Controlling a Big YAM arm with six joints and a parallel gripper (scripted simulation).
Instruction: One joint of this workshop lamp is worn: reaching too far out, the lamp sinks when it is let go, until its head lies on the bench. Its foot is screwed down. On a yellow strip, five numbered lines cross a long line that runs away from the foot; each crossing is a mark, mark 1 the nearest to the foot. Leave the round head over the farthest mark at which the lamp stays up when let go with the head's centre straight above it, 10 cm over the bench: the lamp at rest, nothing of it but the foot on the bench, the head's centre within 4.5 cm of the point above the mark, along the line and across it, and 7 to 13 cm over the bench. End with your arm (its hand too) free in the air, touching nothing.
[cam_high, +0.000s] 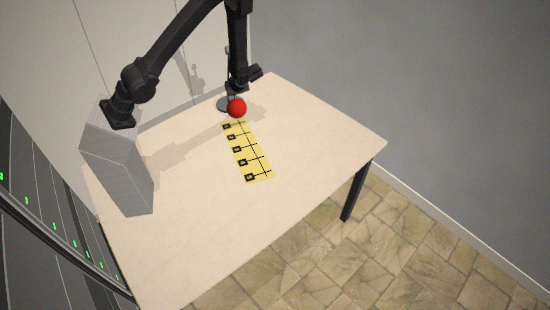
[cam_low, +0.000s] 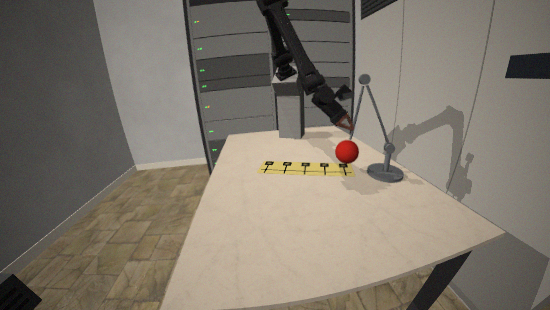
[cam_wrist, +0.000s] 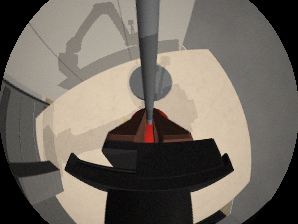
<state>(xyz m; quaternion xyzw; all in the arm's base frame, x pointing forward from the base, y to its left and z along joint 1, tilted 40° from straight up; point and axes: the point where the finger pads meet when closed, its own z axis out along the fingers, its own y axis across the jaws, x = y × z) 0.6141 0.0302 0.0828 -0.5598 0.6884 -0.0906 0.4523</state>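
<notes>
on the left of the pale wooden desk a grey block pedestal carries the black jointed arm. that puts the base off to one side, so the arm can sweep along the strip without crossing it.

next comes the yellow paper strip with five numbered cross-lines. it runs away from the lamp's foot toward the desk's near edge, and its nearest mark lies just beside the foot.

at the strip's near end hangs the glossy red round lamp head. the exterior view shows it well off the desk, roughly above mark 1 or a little short of it. this looks like a folded, safe pose in which the worn joint bears little load.

just above the head, the tool is pinched nearly shut on the thin grey lamp rod, right where the rod meets the head. gripping the rod rather than the ball probably gives a firm hold for steering.

furthest right, the grey disc foot sits flat on the desk. its upright and elbow joint fold the linkage into a tall peak.
</notes>
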